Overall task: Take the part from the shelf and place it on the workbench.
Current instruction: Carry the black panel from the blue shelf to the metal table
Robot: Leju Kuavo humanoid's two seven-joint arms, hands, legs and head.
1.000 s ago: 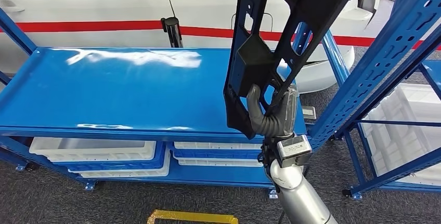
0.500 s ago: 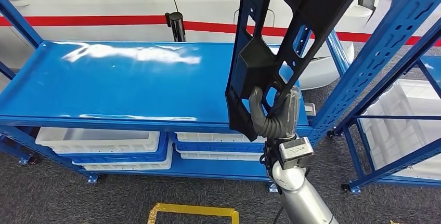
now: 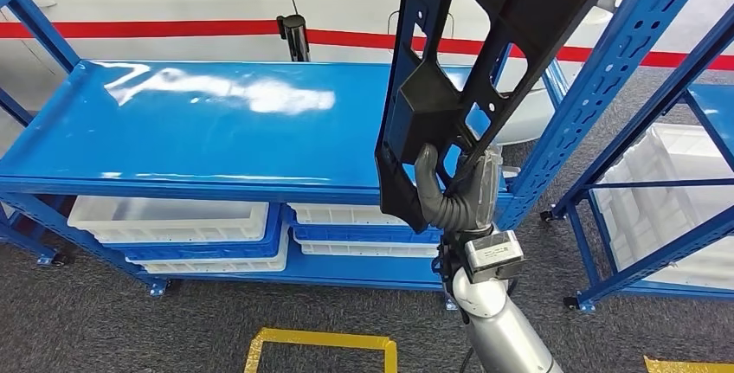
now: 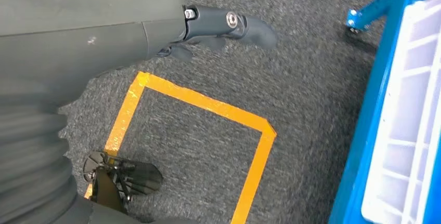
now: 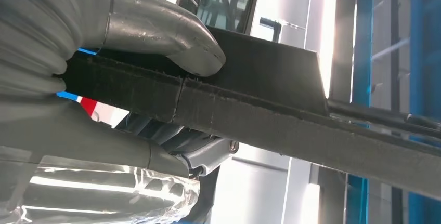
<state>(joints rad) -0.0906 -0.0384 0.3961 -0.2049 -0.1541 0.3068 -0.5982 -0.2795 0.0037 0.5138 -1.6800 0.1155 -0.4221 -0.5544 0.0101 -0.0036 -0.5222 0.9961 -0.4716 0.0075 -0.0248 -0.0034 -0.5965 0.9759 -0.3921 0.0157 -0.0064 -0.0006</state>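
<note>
A large black part (image 3: 485, 53) with cut-outs stands upright in the head view, reaching up past the picture's top. My right hand (image 3: 450, 196) grips it near its lower end, fingers wrapped through an opening. Close up, the thumb (image 5: 156, 31) presses on the part's dark edge (image 5: 270, 109). The part hangs in front of the right end of the blue workbench top (image 3: 216, 131), which is bare and glossy. My left hand (image 4: 223, 26) hangs over the grey carpet, fingers loosely out, holding nothing.
A blue shelf upright (image 3: 606, 87) rises close to the right of the part. White bins (image 3: 173, 221) sit under the workbench, and more white bins (image 3: 666, 200) fill the right shelf. A yellow tape square (image 3: 320, 343) marks the floor. A black post (image 3: 296, 37) stands behind the bench.
The camera has moved: the workbench sits a little higher and further right in the picture, and more floor and yellow tape show. My right hand keeps holding the part.
</note>
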